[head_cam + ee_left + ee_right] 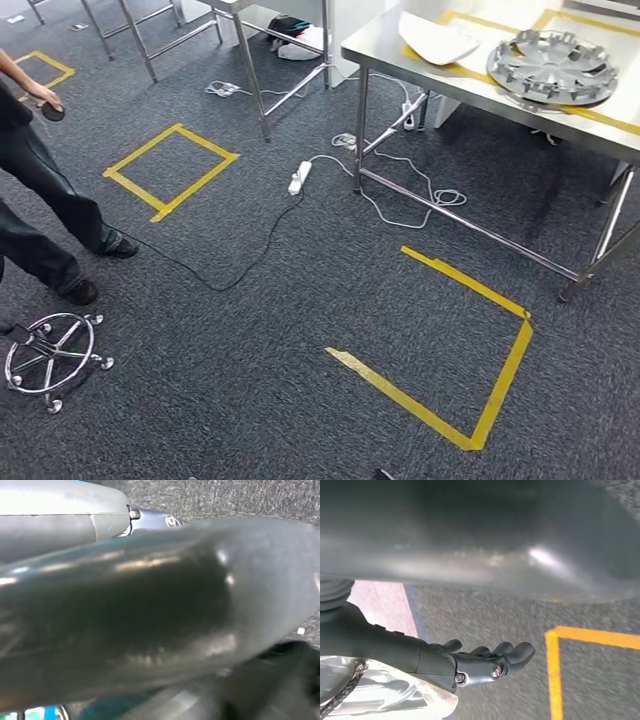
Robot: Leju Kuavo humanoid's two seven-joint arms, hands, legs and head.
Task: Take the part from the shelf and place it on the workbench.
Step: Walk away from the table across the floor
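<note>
Grey, glossy part (158,610) lies blurred against the left hand (64,520), perhaps held (grip unclear). Right hand's (444,662) dark fingers (508,655) stretch out beneath it, grip likewise unclear. Farther off, a steel workbench (468,85) carries a wheel cover (552,67).

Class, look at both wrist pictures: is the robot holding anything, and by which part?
Cannot be told for certain. A large dark grey part lies close beside the left hand and the right hand, but the hold itself is hidden.
</note>
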